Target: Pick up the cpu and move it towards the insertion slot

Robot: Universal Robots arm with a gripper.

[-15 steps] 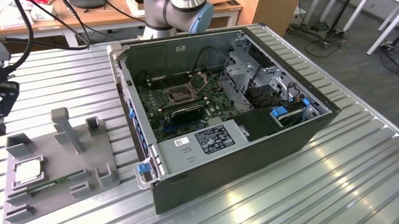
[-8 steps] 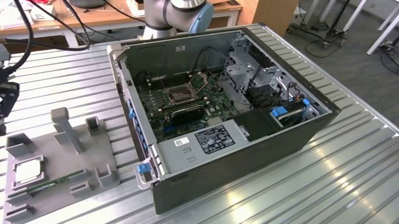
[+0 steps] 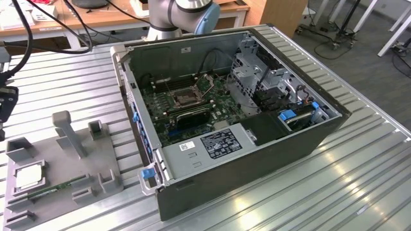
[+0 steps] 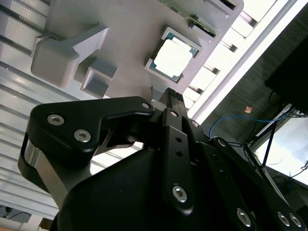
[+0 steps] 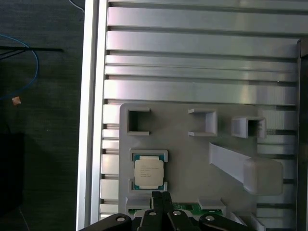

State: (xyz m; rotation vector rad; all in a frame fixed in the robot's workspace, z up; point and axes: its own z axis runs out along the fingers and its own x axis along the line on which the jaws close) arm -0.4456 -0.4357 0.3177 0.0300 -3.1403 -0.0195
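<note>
Silvery cpu (image 5: 149,173) sits in its pocket of the grey holder (image 5: 192,159) at the exterior view's left, well apart from the insertion slot (image 3: 186,99) inside the open computer case (image 3: 270,154). My gripper (image 5: 161,196) hovers near the chip, fingertips together and empty.

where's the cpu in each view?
Exterior view: small square silvery cpu sits in the grey plastic fixture, exterior view's lower left.
First wrist view: cpu in its recess, just past the gripper.
Second wrist view: same recess, beyond gripper.
Shared landmark: fixture's slanted grey post.
</note>
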